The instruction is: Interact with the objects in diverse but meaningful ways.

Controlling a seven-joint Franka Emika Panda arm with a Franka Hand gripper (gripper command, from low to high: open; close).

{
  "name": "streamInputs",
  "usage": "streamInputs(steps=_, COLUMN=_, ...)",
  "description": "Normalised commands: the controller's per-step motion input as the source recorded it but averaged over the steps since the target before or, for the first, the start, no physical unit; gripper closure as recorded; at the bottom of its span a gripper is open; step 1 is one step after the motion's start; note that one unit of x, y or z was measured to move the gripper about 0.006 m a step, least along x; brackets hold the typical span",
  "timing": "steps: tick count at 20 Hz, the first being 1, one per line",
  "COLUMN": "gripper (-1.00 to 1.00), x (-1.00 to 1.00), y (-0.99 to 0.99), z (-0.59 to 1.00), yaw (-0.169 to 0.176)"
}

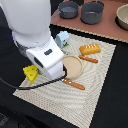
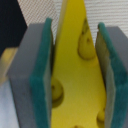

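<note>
the fingers (image 2: 35,80) grip the yellow holed cheese wedge (image 2: 77,75) from both sides, above the woven placemat's (image 1: 95,85) edge.

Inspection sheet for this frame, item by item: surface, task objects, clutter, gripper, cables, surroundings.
Surface: woven beige placemat on a dark table.
Job's things: yellow cheese wedge at the mat's edge on the exterior view's left; pale blue milk carton; orange-brown bread loaf; round tan plate; two orange sticks, what they are is unclear.
Clutter: two dark pots and a pale bowl on the brown area behind.
Grippers: gripper has green-padded fingers on either side of the cheese wedge; the wedge is held.
Cables: black cable looping from the arm over the mat.
Surroundings: nothing seen.
</note>
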Motion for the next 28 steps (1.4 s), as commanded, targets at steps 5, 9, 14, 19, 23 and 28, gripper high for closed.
streamInputs(steps=5, gripper=1.00, x=-0.79, y=0.13, z=-0.42, yaw=0.000)
streamInputs(steps=9, gripper=1.00, x=-0.81, y=0.08, z=-0.31, yaw=-0.021)
streamInputs(steps=14, gripper=1.00, x=-0.77, y=0.09, z=-0.22, yaw=-0.054)
streamInputs(steps=19, gripper=1.00, x=-0.39, y=0.07, z=-0.10, yaw=-0.059)
streamInputs(steps=23, gripper=1.00, x=-0.28, y=0.09, z=-0.13, yaw=-0.039)
streamInputs(steps=28, gripper=1.00, x=-0.17, y=0.10, z=-0.12, yaw=-0.023)
